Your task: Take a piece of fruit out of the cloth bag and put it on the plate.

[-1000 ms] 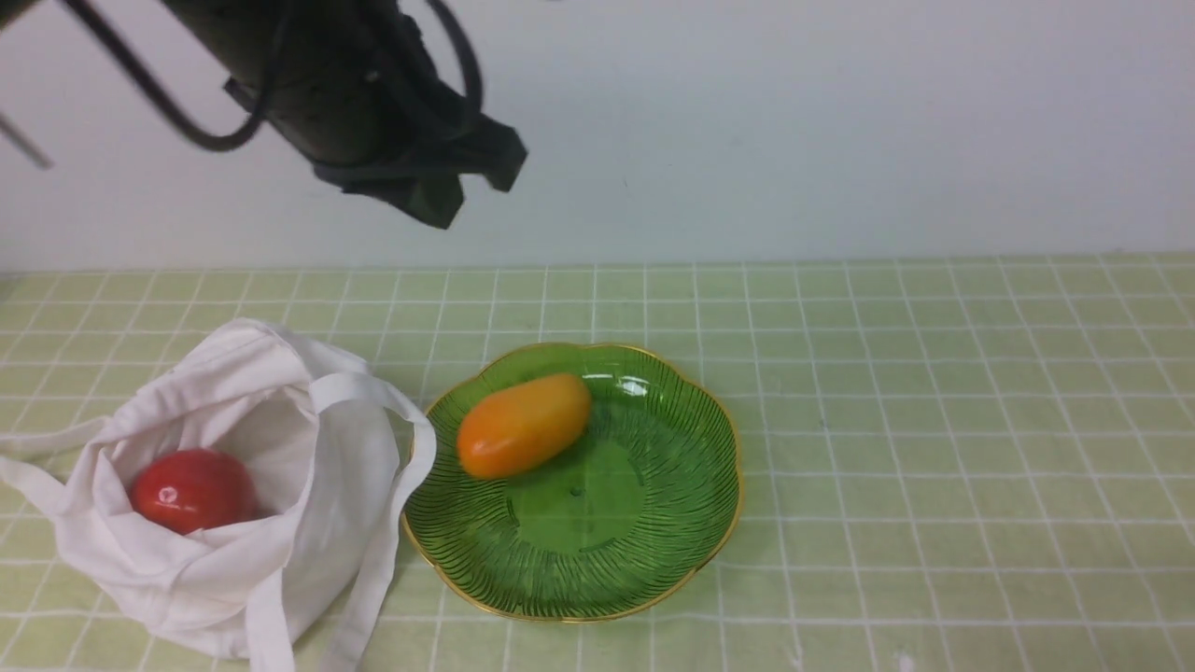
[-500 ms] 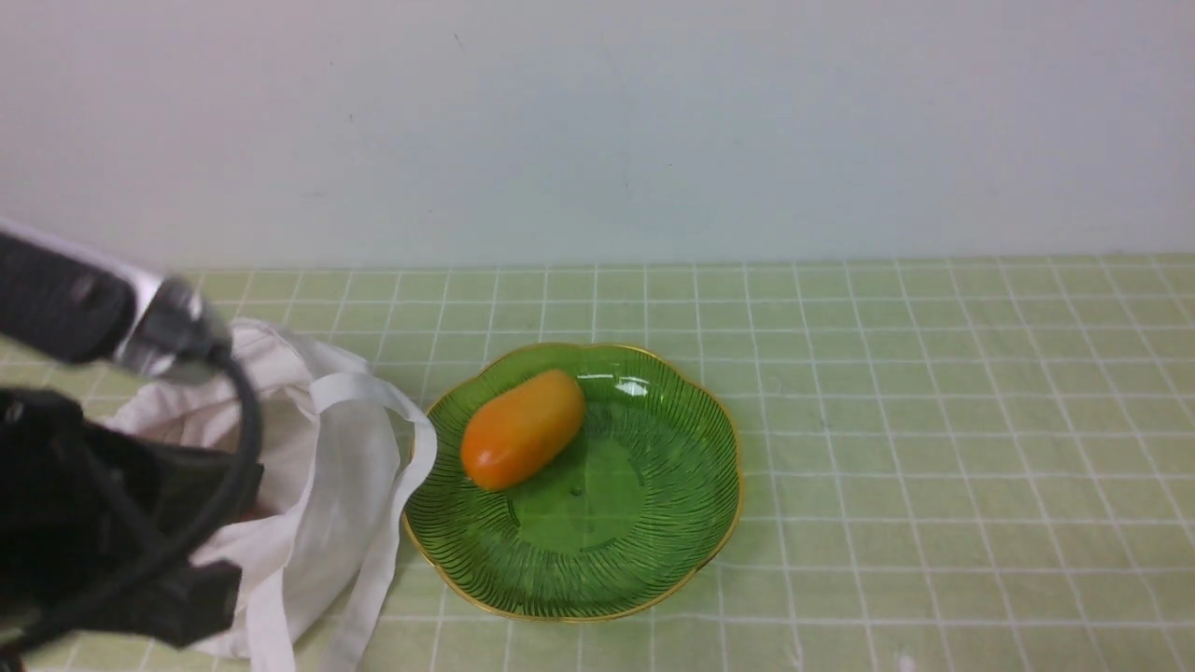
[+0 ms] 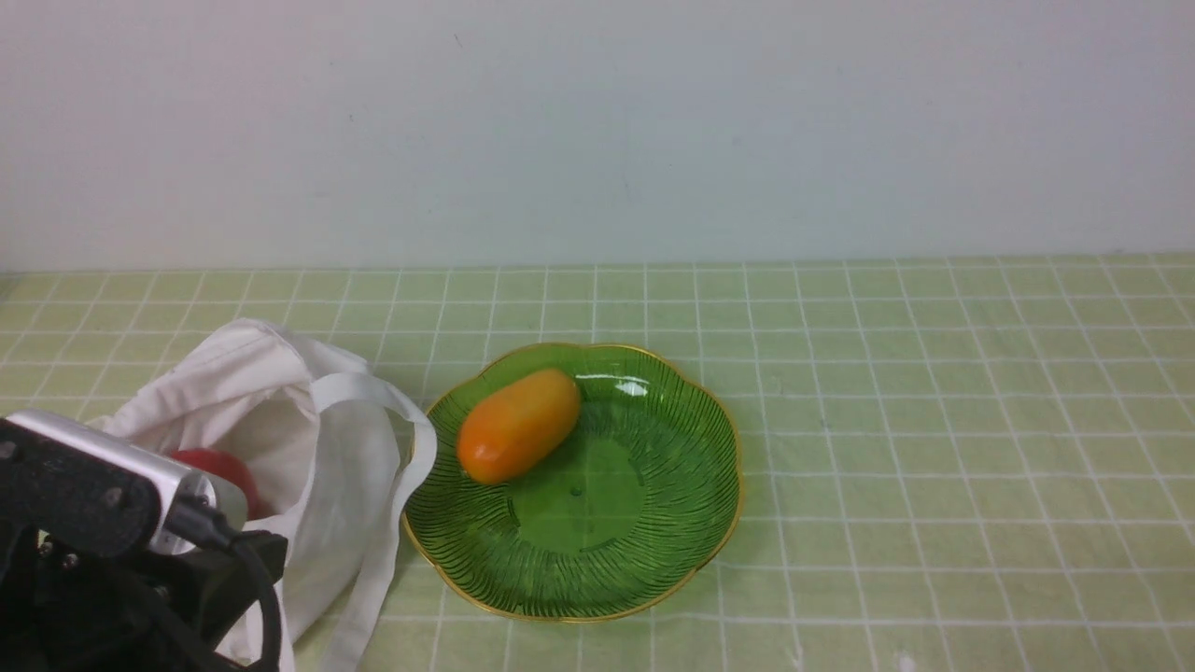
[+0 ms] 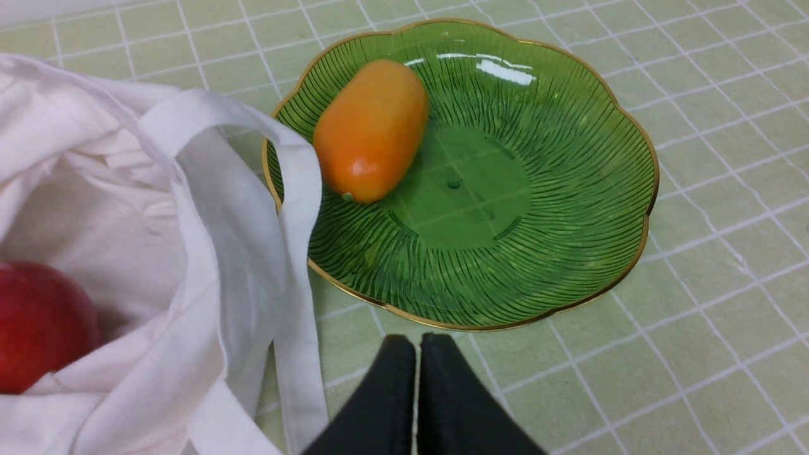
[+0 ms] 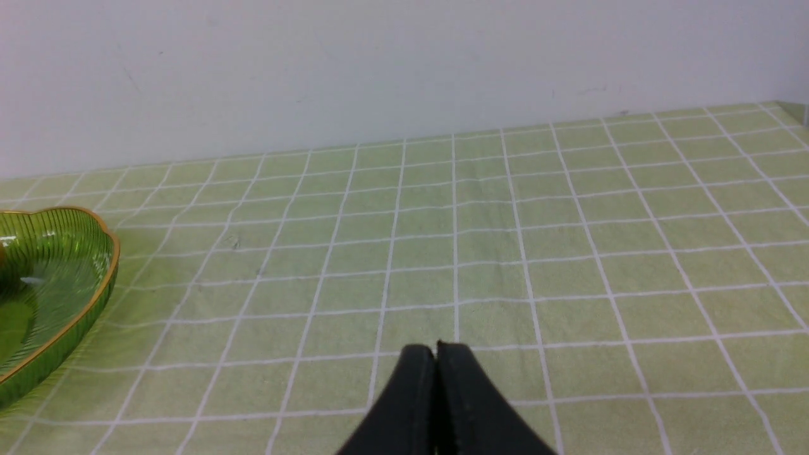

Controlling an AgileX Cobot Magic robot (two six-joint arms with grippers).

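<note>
The oblong orange fruit (image 3: 518, 425) lies on the green glass plate (image 3: 653, 523), toward its left side; it also shows in the left wrist view (image 4: 371, 129) on the plate (image 4: 569, 208). The white cloth bag (image 3: 308, 439) sits left of the plate, one strap (image 4: 294, 208) touching the plate's rim. My left gripper (image 4: 416, 344) is shut and empty, above the cloth just in front of the plate. My right gripper (image 5: 436, 351) is shut and empty, over bare cloth right of the plate (image 5: 76, 297). Only the left arm's body (image 3: 103, 551) shows in the front view.
A rounder red fruit (image 4: 38, 322) lies inside the bag, partly hidden by the arm in the front view (image 3: 224, 476). A green checked tablecloth (image 3: 934, 420) covers the table. A pale wall (image 3: 597, 131) stands behind it.
My left arm has dropped from high above the bag to the lower left corner of the front view. The orange fruit has settled slightly on the plate.
</note>
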